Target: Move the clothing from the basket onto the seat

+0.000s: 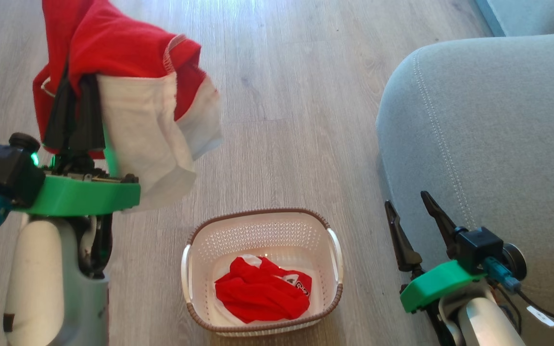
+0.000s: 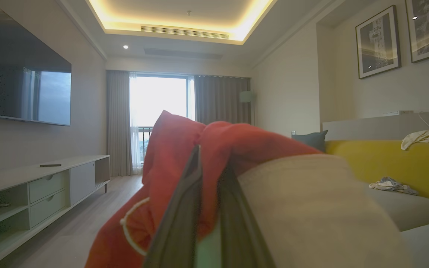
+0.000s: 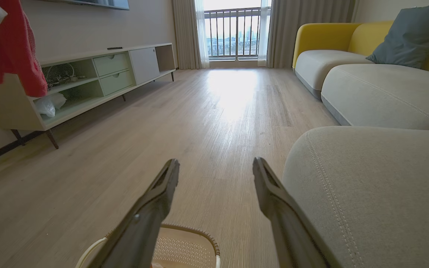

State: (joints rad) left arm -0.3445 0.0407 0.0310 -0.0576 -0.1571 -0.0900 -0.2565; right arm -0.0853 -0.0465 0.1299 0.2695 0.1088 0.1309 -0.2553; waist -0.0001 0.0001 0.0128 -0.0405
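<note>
My left gripper (image 1: 77, 84) is raised at the left, shut on a half red, half white garment (image 1: 128, 72) that drapes over its fingers and hangs above the floor. In the left wrist view the cloth (image 2: 177, 149) is bunched around my left gripper (image 2: 210, 160). A second red garment (image 1: 260, 290) with a small logo lies crumpled in the cream basket (image 1: 258, 211) on the floor. The grey seat (image 1: 498, 120) rises to the right of the basket. Beside the seat's edge my right gripper (image 1: 405, 197) stands open and empty, above the basket (image 3: 184, 245) in its own view.
Wooden floor (image 1: 296, 96) stretches ahead. A low TV cabinet (image 3: 88, 82) lines the left wall. Further sofa sections with yellow backs (image 3: 330, 59) and a blue cushion (image 3: 412, 37) run along the right. Small cloths (image 2: 393, 184) lie on the sofa.
</note>
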